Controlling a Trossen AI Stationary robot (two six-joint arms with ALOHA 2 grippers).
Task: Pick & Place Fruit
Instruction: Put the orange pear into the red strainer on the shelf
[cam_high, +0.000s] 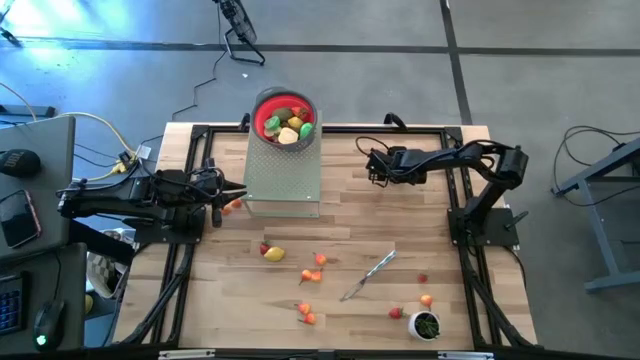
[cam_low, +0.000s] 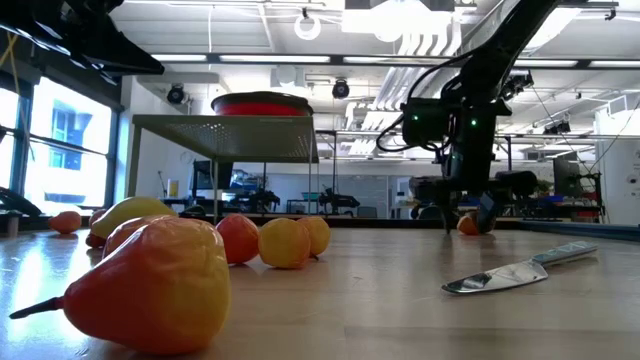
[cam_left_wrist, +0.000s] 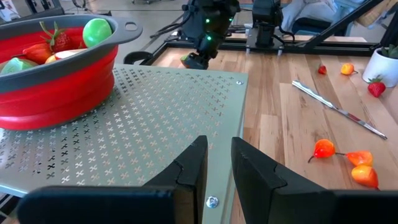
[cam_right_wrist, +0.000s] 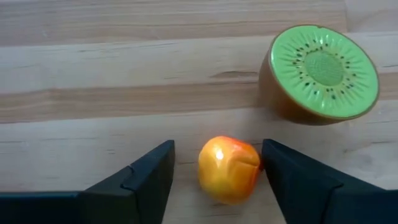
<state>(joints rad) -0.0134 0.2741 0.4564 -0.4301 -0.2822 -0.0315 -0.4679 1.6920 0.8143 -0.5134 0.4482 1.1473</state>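
The right gripper (cam_right_wrist: 214, 163) stood spread around an orange fruit (cam_right_wrist: 228, 169) beside a kiwi half (cam_right_wrist: 323, 74). The left gripper (cam_left_wrist: 219, 163), slightly parted and empty, waited by the red bowl (cam_left_wrist: 59, 81).

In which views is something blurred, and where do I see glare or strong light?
Low view: the nearest orange-red fruit is out of focus, and the ceiling lamps are blown out. High view: blue-white glare lies on the floor at top left. Right wrist view: a small highlight sits on the orange fruit; the kiwi half looks sharp.
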